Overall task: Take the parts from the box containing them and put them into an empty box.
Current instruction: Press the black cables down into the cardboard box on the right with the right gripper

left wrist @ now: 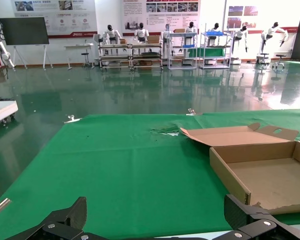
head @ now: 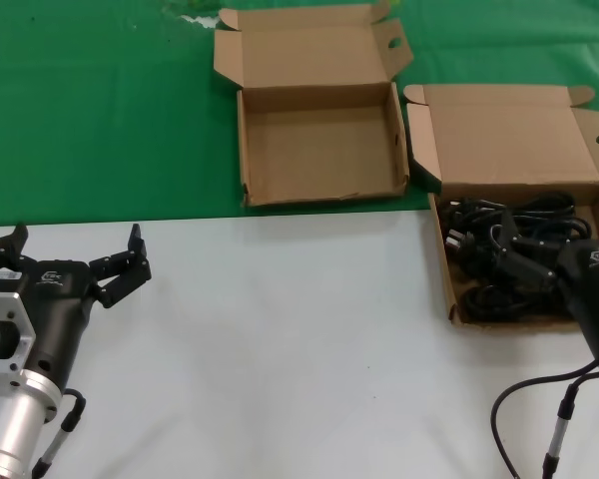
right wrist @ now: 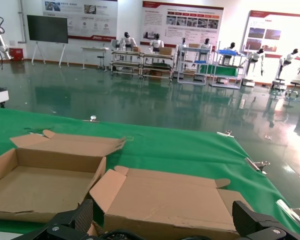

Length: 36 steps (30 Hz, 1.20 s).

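Black coiled cables [head: 509, 254] fill the tray of the cardboard box with the tall lid [head: 509, 135], on the robot's right where green cloth [head: 100, 110] meets the white tabletop [head: 299, 349]. Just beside it, fully on the cloth, sits the empty box [head: 319, 150], lid folded back. Over the cables hangs the right gripper [right wrist: 165, 225], fingers spread wide, clamped on nothing. The left gripper [head: 75, 249] hovers well above the white surface, well apart from both boxes, its fingers likewise spread and empty. Beyond the table lie a glossy floor [left wrist: 140, 95], shelving racks [left wrist: 155, 50] and wall posters [right wrist: 182, 15].
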Tool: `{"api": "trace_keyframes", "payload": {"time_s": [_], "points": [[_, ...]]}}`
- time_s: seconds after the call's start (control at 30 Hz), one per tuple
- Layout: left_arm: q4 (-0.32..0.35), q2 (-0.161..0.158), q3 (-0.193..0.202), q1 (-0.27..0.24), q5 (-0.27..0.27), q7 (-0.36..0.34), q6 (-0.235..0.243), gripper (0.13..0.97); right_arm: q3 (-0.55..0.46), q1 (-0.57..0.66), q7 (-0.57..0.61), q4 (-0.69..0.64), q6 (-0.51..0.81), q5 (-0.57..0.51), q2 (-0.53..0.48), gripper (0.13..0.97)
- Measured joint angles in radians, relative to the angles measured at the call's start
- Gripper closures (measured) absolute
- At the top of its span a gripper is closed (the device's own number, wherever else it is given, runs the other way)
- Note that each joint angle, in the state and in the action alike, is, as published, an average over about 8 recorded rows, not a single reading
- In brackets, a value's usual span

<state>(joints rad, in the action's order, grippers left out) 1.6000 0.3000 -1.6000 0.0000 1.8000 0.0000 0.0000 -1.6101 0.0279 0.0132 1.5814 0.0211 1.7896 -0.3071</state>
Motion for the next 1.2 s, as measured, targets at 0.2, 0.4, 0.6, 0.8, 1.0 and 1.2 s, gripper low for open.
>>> {"api": "trace_keyframes", "payload": {"time_s": [0.2, 0.4, 0.6, 0.8, 1.0, 1.2], "points": [[0.0, 0.0, 0.0, 0.0, 0.0, 0.0, 0.0, 0.132, 0.0, 0.0, 0.0, 0.0, 0.0, 0.0, 0.0, 0.129], [0.0, 0.0, 0.0, 0.0, 0.0, 0.0, 0.0, 0.132, 0.0, 0.0, 0.0, 0.0, 0.0, 0.0, 0.0, 0.129], [0.0, 0.0, 0.0, 0.0, 0.0, 0.0, 0.0, 0.132, 0.0, 0.0, 0.0, 0.0, 0.0, 0.0, 0.0, 0.129], [0.0, 0.0, 0.0, 0.0, 0.0, 0.0, 0.0, 0.14, 0.0, 0.0, 0.0, 0.0, 0.0, 0.0, 0.0, 0.129], [0.0, 0.0, 0.0, 0.0, 0.0, 0.0, 0.0, 0.178, 0.0, 0.0, 0.0, 0.0, 0.0, 0.0, 0.0, 0.129], [0.0, 0.0, 0.0, 0.0, 0.0, 0.0, 0.0, 0.199, 0.0, 0.001, 0.0, 0.0, -0.001, 0.0, 0.0, 0.129]]}}
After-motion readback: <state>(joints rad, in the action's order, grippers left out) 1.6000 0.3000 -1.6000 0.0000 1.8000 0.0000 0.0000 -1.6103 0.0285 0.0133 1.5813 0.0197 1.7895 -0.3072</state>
